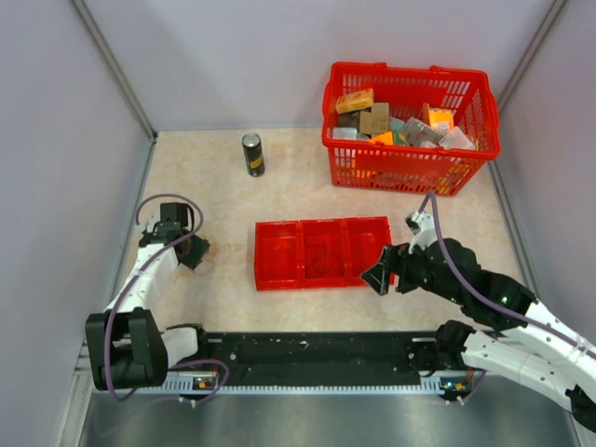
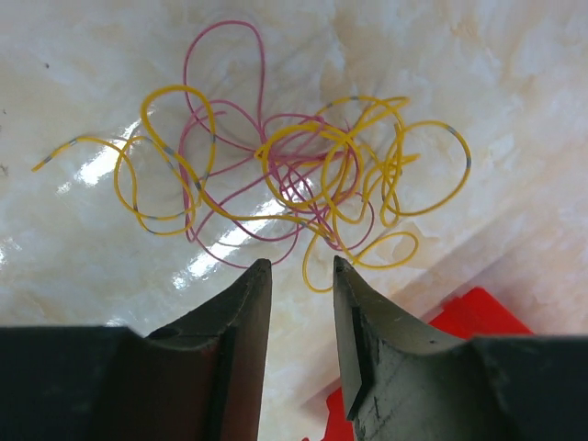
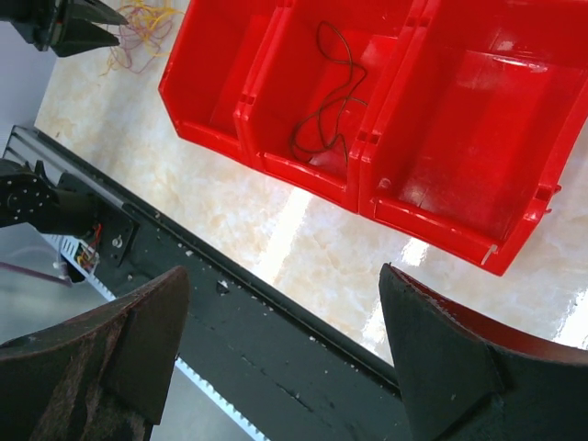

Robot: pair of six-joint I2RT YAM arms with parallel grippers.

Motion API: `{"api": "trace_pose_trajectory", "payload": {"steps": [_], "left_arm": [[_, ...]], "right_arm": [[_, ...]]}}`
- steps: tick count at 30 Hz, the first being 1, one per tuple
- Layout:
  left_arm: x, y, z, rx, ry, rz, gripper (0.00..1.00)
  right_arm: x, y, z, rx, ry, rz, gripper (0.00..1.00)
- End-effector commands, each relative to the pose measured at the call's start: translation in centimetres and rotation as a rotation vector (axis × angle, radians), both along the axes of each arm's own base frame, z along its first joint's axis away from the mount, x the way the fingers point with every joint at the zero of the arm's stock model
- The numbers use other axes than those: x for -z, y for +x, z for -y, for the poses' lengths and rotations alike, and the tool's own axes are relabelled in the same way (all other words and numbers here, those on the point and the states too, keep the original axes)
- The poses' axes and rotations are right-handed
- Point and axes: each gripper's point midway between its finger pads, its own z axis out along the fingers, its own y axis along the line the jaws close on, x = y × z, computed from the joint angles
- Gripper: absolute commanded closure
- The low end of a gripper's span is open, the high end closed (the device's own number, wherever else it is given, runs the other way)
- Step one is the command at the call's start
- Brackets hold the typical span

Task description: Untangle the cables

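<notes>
A tangle of thin cables lies on the marble table, a yellow cable [image 2: 423,175] looped through a pink-red cable [image 2: 225,64]. My left gripper [image 2: 299,266] is open a little and empty, its tips just short of the near edge of the tangle. In the top view it [image 1: 193,251] hovers at the table's left. A dark thin cable [image 3: 329,87] lies alone in the middle compartment of the red tray [image 3: 478,119]. My right gripper [image 3: 283,274] is wide open and empty, high above the table near the tray's right front corner [image 1: 377,277]. I see no pale cable.
The red three-compartment tray [image 1: 270,251] sits mid-table. A red basket [image 1: 410,163] full of small items stands at the back right. A dark can [image 1: 252,154] stands at the back. A black rail [image 1: 317,358] runs along the front edge. Walls close both sides.
</notes>
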Motion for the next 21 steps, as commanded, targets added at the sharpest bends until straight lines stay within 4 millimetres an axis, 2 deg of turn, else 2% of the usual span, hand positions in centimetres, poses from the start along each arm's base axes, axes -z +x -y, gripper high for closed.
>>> {"api": "trace_pose_trajectory", "payload": {"steps": [1, 4, 7, 15, 17, 21], "left_arm": [[-1.4, 2.2, -1.2, -0.082, -0.007, 0.083, 0.62], [-1.7, 2.4, -2.0, -0.109, 0.011, 0.110, 0.61], [-1.9, 2.9, -2.0, -0.103, -0.003, 0.131, 0.61], [-0.7, 3.5, -2.2, -0.116, -0.024, 0.080, 0.61], [-0.8, 3.9, -2.0, -0.111, -0.031, 0.087, 0.64], [-1.6, 4.2, -2.3, -0.106, -0.015, 0.096, 0.76]], "right_arm": [[-1.0, 0.2, -0.3, 0.002, 0.044, 0.024, 0.17], [-0.8, -0.1, -0.3, -0.007, 0.045, 0.015, 0.17], [-0.5, 0.1, -0.1, 0.008, 0.038, 0.021, 0.17], [-0.8, 0.2, -0.3, 0.004, 0.035, 0.020, 0.17], [-0.6, 0.3, -0.2, 0.010, 0.032, 0.017, 0.17], [-0.6, 0.6, -0.4, 0.014, 0.017, 0.017, 0.17]]}}
